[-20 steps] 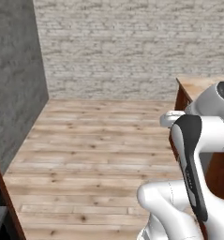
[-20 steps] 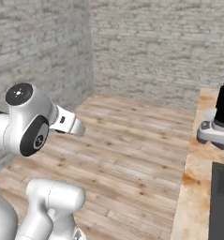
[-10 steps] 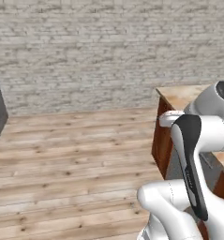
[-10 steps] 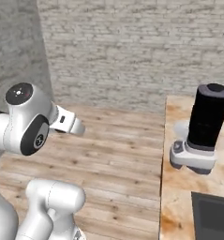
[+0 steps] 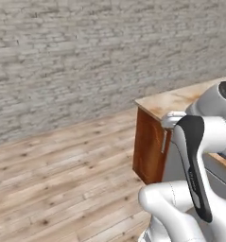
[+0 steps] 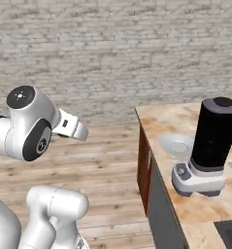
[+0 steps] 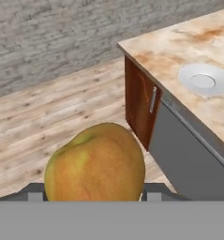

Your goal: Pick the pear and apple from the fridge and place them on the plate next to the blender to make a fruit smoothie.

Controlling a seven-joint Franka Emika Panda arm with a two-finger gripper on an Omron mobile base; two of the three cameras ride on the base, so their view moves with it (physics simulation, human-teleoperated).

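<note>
Marbled tan counter (image 6: 219, 204) carries plate (image 6: 176, 144) beside blender (image 6: 210, 146); brick wall (image 5: 86, 56), plank floor (image 5: 62, 184); pincer (image 7: 92, 194) grips apple (image 7: 95, 165).

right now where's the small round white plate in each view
Left base view: cannot make it out; the white arm covers much of the marbled orange-tan counter.
Right base view: small round white plate right of centre, on that counter just left of the tall black blender.
Hand view: upper right.
Shared landmark: the counter's near corner over the brown cabinet.

plate (image 6: 176, 144) on counter (image 6: 185, 214), beside blender (image 6: 210, 146)
</note>
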